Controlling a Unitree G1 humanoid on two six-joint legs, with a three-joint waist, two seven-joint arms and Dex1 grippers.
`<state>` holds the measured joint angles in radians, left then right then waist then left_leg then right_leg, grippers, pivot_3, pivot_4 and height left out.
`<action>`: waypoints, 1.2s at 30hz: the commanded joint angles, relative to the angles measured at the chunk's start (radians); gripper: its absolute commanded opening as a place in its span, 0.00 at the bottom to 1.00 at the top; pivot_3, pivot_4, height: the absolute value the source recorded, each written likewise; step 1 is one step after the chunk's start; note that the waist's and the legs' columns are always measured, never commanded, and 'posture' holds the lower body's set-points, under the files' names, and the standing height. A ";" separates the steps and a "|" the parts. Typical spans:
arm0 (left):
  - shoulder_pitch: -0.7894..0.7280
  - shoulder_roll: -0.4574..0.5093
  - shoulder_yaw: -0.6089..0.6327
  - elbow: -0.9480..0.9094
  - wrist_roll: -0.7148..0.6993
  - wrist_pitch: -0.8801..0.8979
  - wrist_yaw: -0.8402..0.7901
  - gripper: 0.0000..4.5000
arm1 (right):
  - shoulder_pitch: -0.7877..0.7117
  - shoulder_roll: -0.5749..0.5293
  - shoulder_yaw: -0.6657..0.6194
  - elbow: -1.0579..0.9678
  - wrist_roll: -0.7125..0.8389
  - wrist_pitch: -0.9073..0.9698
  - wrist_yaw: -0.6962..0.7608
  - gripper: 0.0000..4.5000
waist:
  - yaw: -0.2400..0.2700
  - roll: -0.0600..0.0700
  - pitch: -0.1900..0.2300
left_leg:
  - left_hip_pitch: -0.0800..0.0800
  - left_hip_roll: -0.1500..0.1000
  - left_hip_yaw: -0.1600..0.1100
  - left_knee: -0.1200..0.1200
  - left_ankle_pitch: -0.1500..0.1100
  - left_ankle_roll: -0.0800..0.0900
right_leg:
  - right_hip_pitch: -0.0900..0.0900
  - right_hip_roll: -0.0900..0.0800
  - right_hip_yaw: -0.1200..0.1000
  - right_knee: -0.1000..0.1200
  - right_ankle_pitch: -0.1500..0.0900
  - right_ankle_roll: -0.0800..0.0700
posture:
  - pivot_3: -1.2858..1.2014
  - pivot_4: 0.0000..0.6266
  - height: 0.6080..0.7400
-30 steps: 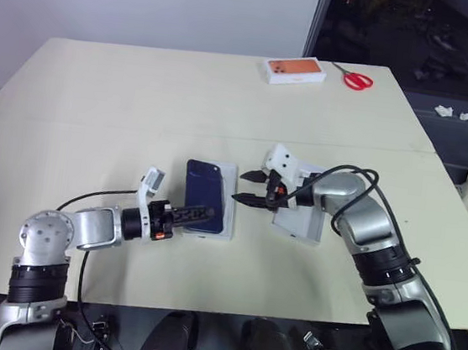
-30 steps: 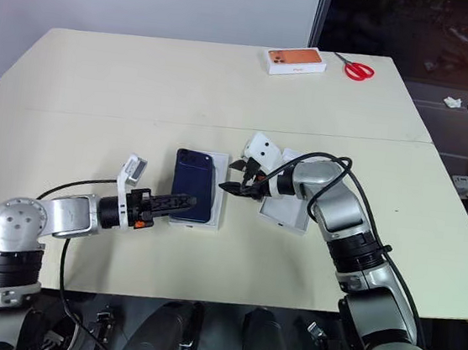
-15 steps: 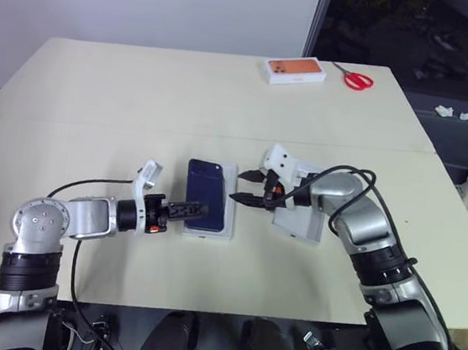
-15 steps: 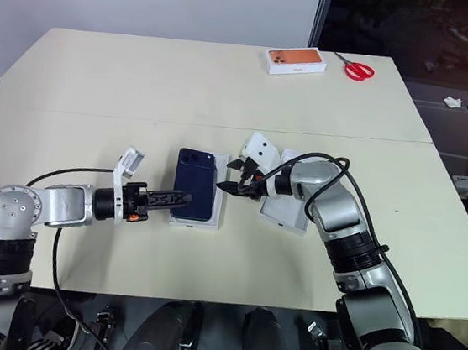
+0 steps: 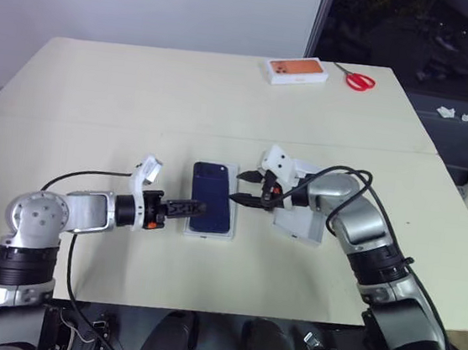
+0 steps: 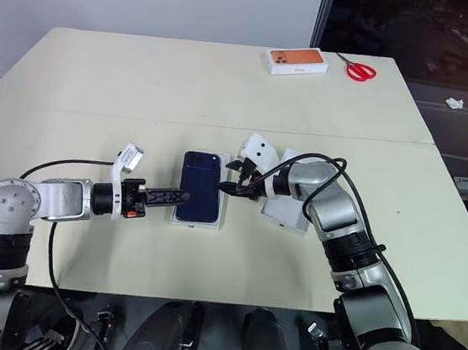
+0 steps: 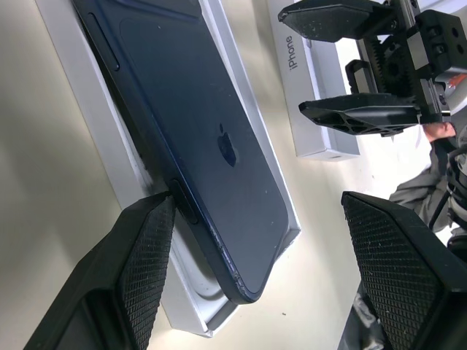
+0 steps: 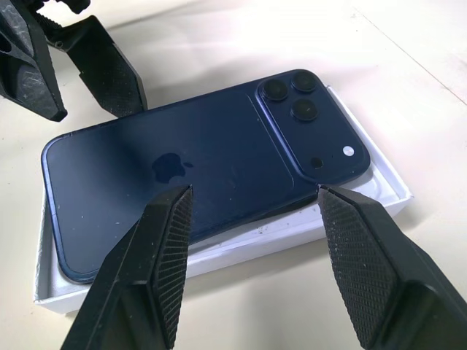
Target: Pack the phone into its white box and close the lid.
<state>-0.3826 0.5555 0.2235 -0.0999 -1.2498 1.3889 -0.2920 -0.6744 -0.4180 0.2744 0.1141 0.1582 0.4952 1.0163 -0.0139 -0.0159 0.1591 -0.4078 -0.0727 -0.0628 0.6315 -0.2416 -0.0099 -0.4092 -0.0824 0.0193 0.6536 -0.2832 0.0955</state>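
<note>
The slim dark navy-blue smartphone point(image 5: 213, 199) lies back up in the shallow white cardboard box base point(image 5: 211, 228) near the middle of the pale table point(image 5: 141, 97), but it is not seated — in the wrist views it sits askew, one long edge riding on the box wall while the other dips inside. The step in hand, as I judge it, is settling the phone flat.

The left pincer point(image 5: 186, 208) has its black fingers apart, one fingertip point(image 7: 149, 240) at the phone's side edge, holding nothing. The right pincer point(image 5: 246, 188) hovers just beside the box's opposite long side, fingers also apart and empty.

The white cardboard lid point(image 5: 301, 221) rests on the table under the right forearm, just beside the box.

Next the phone likely needs a light nudge or press until it drops level — then the right pincer can turn to the lid.
</note>
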 commanded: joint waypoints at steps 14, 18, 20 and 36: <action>-0.039 -0.037 0.017 -0.002 0.112 -0.066 -0.013 0.85 | -0.044 0.014 -0.003 0.016 -0.008 -0.039 0.000 0.63 | 0.000 0.000 0.000 | 0.000 0.000 0.000 0.000 0.000 0.000 | 0.000 0.000 0.000 0.000 0.000 0.000 | 0.52 0.24 1.00; -0.044 -0.051 0.047 -0.012 0.101 -0.082 -0.019 0.85 | -0.050 0.016 -0.007 0.025 -0.010 -0.042 0.001 0.63 | 0.000 0.000 0.000 | 0.000 0.000 0.000 0.000 0.000 -0.001 | 0.000 0.000 0.000 0.000 0.000 0.000 | 0.52 0.24 1.00; -0.040 -0.032 0.054 -0.023 0.102 -0.081 -0.036 0.85 | -0.049 0.016 -0.013 0.020 -0.002 -0.042 0.006 0.63 | 0.000 0.000 0.000 | 0.000 0.000 0.000 0.000 0.000 -0.001 | 0.000 0.000 0.000 0.000 0.000 0.000 | 0.52 0.24 1.00; -0.005 0.086 0.060 -0.029 0.219 -0.183 -0.172 0.85 | -0.037 0.010 -0.016 -0.009 0.007 -0.034 0.002 0.63 | -0.001 0.000 0.000 | 0.000 0.000 0.000 0.000 0.000 0.000 | 0.000 0.000 0.000 0.000 0.000 0.000 | 0.52 0.24 1.00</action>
<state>-0.3917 0.6255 0.2853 -0.0998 -1.0448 1.2279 -0.4435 -0.6948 -0.4102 0.2691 0.1501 0.1580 0.4728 1.0226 -0.0147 -0.0159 0.1593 -0.4081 -0.0727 -0.0627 0.6313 -0.2415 -0.0101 -0.4096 -0.0824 0.0193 0.6535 -0.2831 0.0955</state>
